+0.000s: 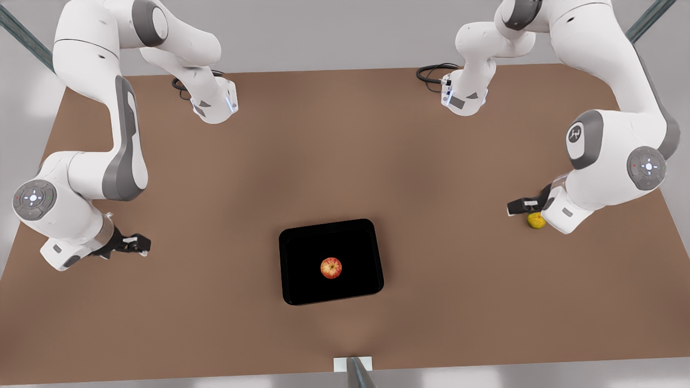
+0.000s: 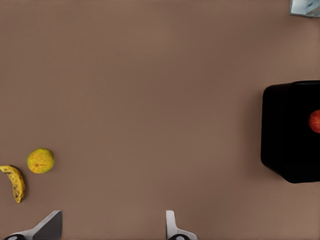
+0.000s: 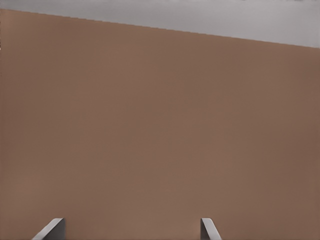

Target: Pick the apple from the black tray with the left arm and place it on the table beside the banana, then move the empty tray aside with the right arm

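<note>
Near the front edge of the table, the black tray lies flat with the apple resting at its middle. Off toward the front view's right, the left gripper hangs high over the tabletop, its arm folded at the elbow, fingers spread apart; a round yellow-green fruit sits just beside it, next to the banana. Opposite, the right gripper hovers over bare table, fingers parted, well apart from the tray.
</note>
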You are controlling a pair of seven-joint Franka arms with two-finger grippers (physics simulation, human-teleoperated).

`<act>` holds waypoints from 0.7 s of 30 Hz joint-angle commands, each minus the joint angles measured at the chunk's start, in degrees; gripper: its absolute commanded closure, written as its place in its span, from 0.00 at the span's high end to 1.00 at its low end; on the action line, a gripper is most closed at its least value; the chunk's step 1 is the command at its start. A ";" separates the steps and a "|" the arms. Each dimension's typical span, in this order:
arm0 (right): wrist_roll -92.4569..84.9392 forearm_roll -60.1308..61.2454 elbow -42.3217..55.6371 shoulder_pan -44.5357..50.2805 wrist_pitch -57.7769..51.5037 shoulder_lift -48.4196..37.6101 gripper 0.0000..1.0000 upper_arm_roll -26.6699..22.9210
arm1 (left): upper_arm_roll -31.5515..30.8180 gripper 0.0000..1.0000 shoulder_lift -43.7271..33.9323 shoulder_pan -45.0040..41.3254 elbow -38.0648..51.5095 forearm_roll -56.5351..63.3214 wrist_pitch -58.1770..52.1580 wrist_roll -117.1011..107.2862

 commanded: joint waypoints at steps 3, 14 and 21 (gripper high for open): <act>-1.98 -0.07 0.04 0.26 2.64 0.64 1.00 0.09 | -0.01 1.00 0.84 -0.65 0.07 0.27 5.09 -2.23; -2.07 0.90 7.51 0.26 -3.33 5.91 1.00 0.44 | -0.89 1.00 14.37 -35.89 0.16 6.85 26.44 -51.72; -2.07 0.90 7.59 0.35 -3.33 6.00 1.00 0.53 | -0.36 1.00 24.82 -37.13 4.28 6.94 39.36 -63.14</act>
